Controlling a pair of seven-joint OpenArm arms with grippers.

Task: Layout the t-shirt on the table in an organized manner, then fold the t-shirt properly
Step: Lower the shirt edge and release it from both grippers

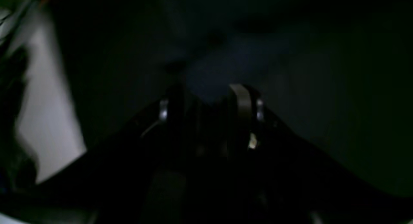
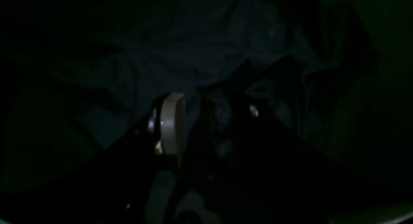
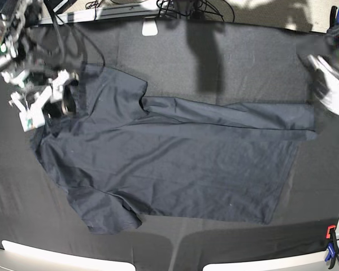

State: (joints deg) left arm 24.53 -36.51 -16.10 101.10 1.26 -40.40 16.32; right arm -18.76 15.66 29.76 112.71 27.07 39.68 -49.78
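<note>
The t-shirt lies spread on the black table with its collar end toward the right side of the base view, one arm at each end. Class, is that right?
Not quite. In the base view the t-shirt lies spread on the table, but its collar end and sleeves point to the left side, by the right gripper; the hem is at the right, near the left gripper.

T-shirt (image 3: 175, 164): soft woven cloth, dark navy-grey, matt, finely wrinkled with long folds along its upper edge. Desk (image 3: 243, 62): covered in black cloth, matt, faintly grainy, creased in straight lines; clamps (image 3: 330, 243) at the corner in red and blue glossy plastic. Right gripper (image 3: 37, 107): white smooth plastic shell; pale, slightly shiny finger pad (image 2: 172, 124) in the wrist view.
</note>
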